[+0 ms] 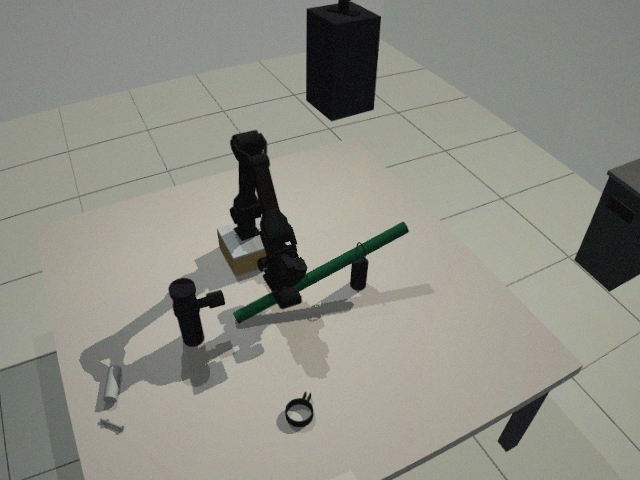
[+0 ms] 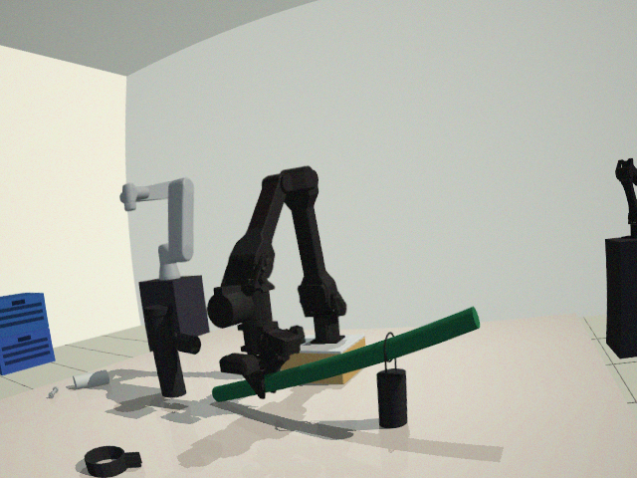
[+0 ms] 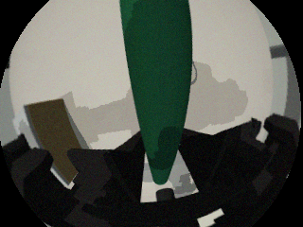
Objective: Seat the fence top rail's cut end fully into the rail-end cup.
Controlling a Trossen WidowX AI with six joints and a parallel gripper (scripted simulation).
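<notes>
The green top rail slants up to the right through the wire loop on the short black post. Its low cut end sits near the table. A gap separates it from the rail-end cup, which hangs high on the big black post, just under the post cap. My gripper is shut on the rail close to its low end.
A spare black band ring lies at the front of the table. A silver tube and a small bolt lie at the left. The arm's tan base block stands behind the rail.
</notes>
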